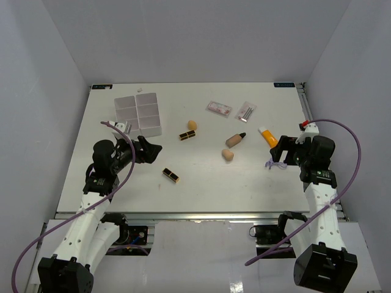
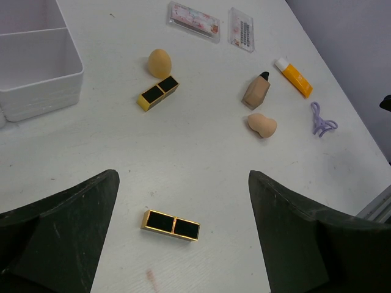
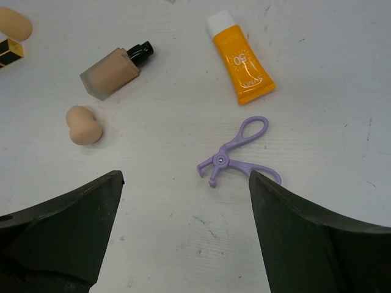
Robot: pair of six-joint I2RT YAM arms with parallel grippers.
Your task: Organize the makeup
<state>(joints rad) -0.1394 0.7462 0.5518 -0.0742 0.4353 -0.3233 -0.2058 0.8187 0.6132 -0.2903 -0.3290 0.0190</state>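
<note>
One black-and-gold lipstick tube (image 1: 171, 176) (image 2: 171, 225) lies flat on the table, below and in front of my open left gripper. The other lipstick tube (image 1: 187, 135) (image 2: 158, 93) lies beside a beige sponge (image 1: 192, 124) (image 2: 159, 62). The tan black-capped bottle (image 1: 234, 140) (image 3: 113, 71), a second sponge (image 1: 228, 155) (image 3: 82, 125) and the orange white-capped tube (image 1: 267, 135) (image 3: 239, 56) lie mid-right. Two clear packets (image 1: 219, 108) (image 1: 246, 111) lie at the back. My right gripper (image 1: 282, 152) (image 3: 183, 244) is open and empty above the table, near a purple eyelash curler (image 1: 275, 163) (image 3: 238, 155).
The white compartmented box (image 1: 138, 113) (image 2: 36, 70) stands at the back left, beyond my left gripper. Grey walls close in the table on three sides. A metal rail (image 1: 195, 215) runs along the near edge.
</note>
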